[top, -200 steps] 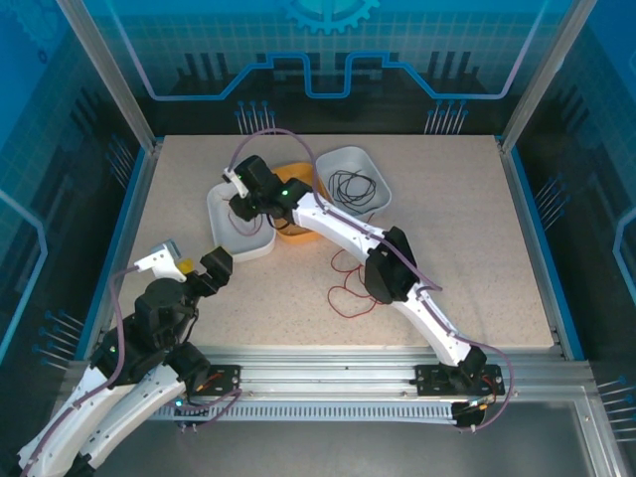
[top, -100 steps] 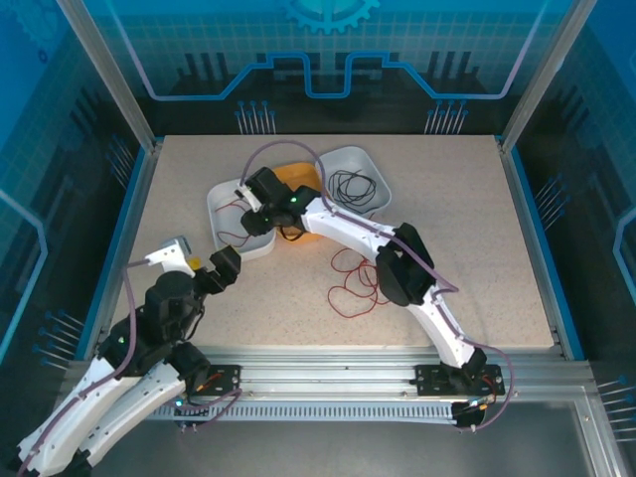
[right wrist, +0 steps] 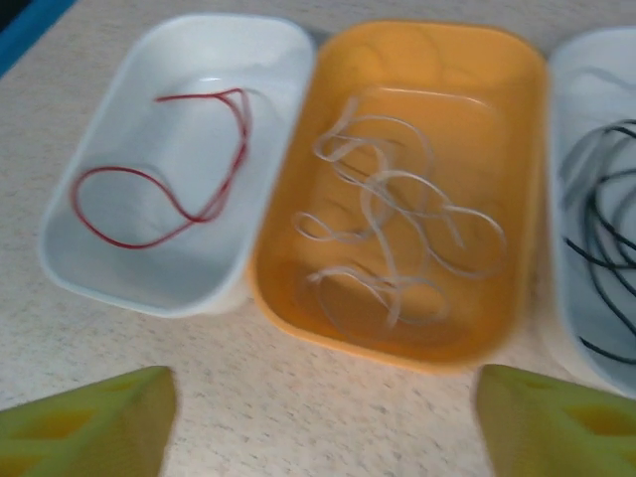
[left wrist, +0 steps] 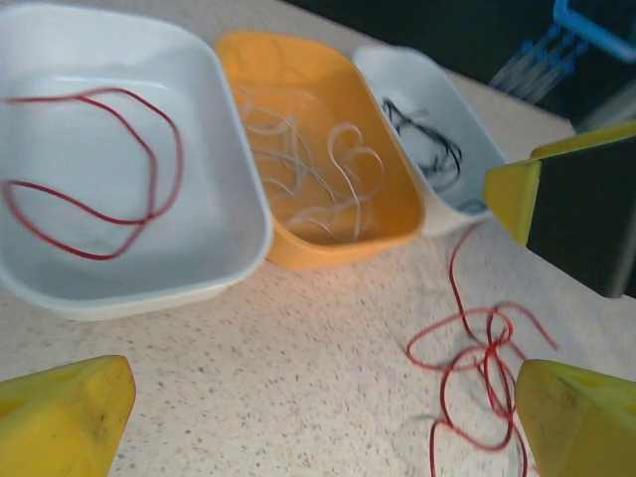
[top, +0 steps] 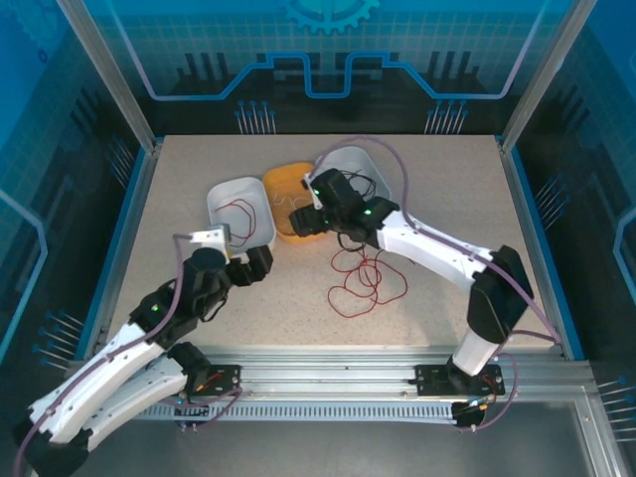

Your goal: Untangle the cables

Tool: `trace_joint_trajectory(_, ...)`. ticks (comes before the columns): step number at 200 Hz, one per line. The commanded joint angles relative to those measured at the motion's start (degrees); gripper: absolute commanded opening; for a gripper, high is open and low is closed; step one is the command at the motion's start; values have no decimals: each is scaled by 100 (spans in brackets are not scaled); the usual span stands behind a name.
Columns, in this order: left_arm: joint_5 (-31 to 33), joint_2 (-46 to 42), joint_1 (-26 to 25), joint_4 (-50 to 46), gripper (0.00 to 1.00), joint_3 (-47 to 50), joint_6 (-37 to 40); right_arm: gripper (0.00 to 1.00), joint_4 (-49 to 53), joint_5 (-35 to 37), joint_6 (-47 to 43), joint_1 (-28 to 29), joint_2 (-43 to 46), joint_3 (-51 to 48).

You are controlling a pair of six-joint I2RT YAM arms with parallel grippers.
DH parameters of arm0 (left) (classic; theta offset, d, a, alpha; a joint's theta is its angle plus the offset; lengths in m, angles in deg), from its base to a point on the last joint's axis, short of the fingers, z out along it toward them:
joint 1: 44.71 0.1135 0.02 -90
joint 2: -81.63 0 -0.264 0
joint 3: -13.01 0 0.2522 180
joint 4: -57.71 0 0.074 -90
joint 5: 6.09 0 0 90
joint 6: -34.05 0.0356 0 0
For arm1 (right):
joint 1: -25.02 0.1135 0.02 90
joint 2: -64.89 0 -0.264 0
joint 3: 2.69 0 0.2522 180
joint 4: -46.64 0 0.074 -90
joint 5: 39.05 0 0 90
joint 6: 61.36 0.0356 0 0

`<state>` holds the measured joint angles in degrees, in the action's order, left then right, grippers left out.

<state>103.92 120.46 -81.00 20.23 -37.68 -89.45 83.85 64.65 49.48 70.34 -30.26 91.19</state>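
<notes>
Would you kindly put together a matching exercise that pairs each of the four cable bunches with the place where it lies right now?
Cables:
1. white cable
2. black cable
3. red loop
4. red tangle

Places:
A. bare table
B. left white tray
C. orange tray
D. right white tray

Pairs: 1-C, 2-D, 3-B, 4-A.
</notes>
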Motion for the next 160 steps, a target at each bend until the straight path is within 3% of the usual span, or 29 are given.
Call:
trace_joint_trajectory(1,-1081,766,-9,501,99,-344,638,100,112,465,500,-106,619,-623)
trace_joint_trajectory(64,-2982,3288,-7,1808,89,-819,1306,100,749,1079,1272,-619,2260,-2121)
trace_joint_trajectory(111,-3154,4963,-88,2024,67,-1490,2032,100,1002,919,1667,-1391,3328,-2933)
trace_joint_trajectory(160,-3141,6140,-156,1990,63,-2209,2499,100,1186,863,1730,-1711,4013,-3306)
